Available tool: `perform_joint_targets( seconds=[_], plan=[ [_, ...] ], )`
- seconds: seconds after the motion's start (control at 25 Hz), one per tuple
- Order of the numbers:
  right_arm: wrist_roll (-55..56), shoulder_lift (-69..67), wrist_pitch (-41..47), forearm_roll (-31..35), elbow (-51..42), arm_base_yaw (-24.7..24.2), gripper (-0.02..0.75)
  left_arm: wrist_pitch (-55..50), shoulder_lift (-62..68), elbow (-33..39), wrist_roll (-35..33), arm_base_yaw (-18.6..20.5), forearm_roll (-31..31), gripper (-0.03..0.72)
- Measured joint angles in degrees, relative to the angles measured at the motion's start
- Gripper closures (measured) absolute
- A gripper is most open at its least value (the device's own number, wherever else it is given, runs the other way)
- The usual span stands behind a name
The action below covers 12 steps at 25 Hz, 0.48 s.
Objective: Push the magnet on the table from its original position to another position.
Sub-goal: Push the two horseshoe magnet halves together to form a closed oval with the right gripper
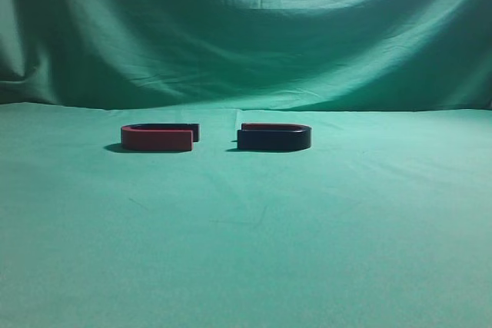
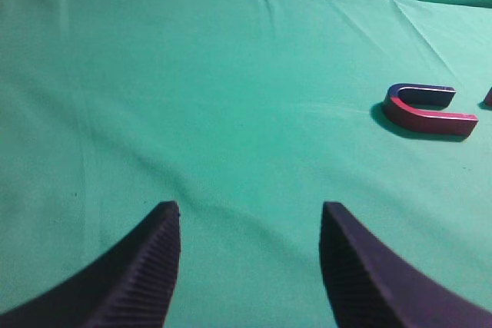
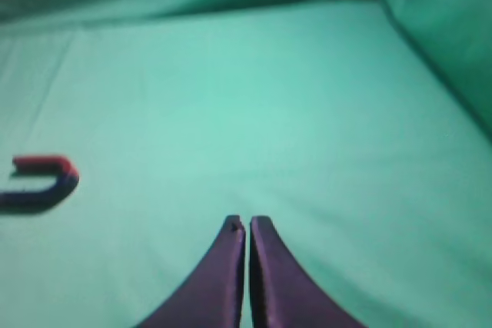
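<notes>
Two red-and-blue horseshoe magnets lie flat on the green cloth table. In the exterior view the left magnet (image 1: 159, 137) shows its red side and the right magnet (image 1: 274, 137) its dark blue side, open ends facing each other across a small gap. The left magnet shows in the left wrist view (image 2: 425, 110) at the far right; the right magnet shows in the right wrist view (image 3: 42, 183) at the far left. My left gripper (image 2: 250, 217) is open and empty, well short of its magnet. My right gripper (image 3: 247, 224) is shut and empty, far from its magnet. Neither arm shows in the exterior view.
Green cloth (image 1: 246, 236) covers the table and hangs as a backdrop (image 1: 246, 28) behind the magnets. A raised fold of cloth (image 3: 446, 28) stands at the right in the right wrist view.
</notes>
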State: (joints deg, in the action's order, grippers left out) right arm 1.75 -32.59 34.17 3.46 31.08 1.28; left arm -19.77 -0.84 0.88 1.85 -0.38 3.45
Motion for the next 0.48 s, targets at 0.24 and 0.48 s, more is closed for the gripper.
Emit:
perform_joint_targets(
  seconds=[0.24,0.48],
  plan=[
    [-1.2,-10.7,5.4,3.2,5.9,0.0,0.738,0.0,0.0,0.0,0.0,0.0,0.0,0.316],
    [-7.1,-20.5,8.8,5.7,11.5,6.1,0.738,0.0,0.0,0.0,0.0,0.0,0.0,0.316]
  ],
)
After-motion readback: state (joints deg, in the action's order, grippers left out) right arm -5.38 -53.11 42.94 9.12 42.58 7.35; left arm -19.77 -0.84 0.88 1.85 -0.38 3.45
